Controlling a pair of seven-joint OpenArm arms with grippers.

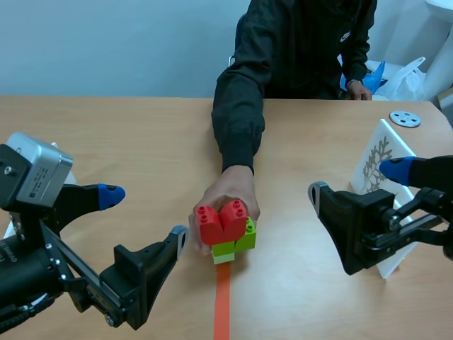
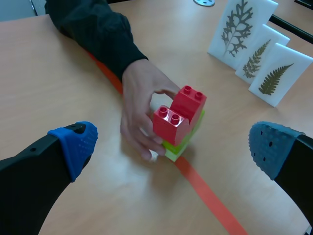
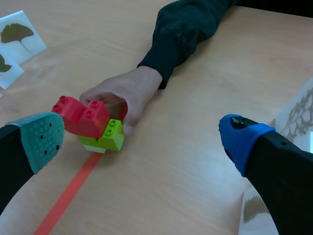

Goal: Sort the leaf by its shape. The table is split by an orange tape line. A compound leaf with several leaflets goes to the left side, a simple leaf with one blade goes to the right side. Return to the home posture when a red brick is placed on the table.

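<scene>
While a red brick [image 1: 221, 222] is held by a hand [image 1: 230, 193] at frame centre, the left gripper [image 1: 146, 216] is spread open; the right gripper [image 1: 356, 180] likewise.

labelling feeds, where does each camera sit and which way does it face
Scene view: between the arms, facing the person; left gripper, right gripper show.
Left wrist view: on left arm, past open left gripper toward fern cards.
Right wrist view: on right arm, past open right gripper toward ginkgo card.
Shared: hand on the brick stack.
</scene>
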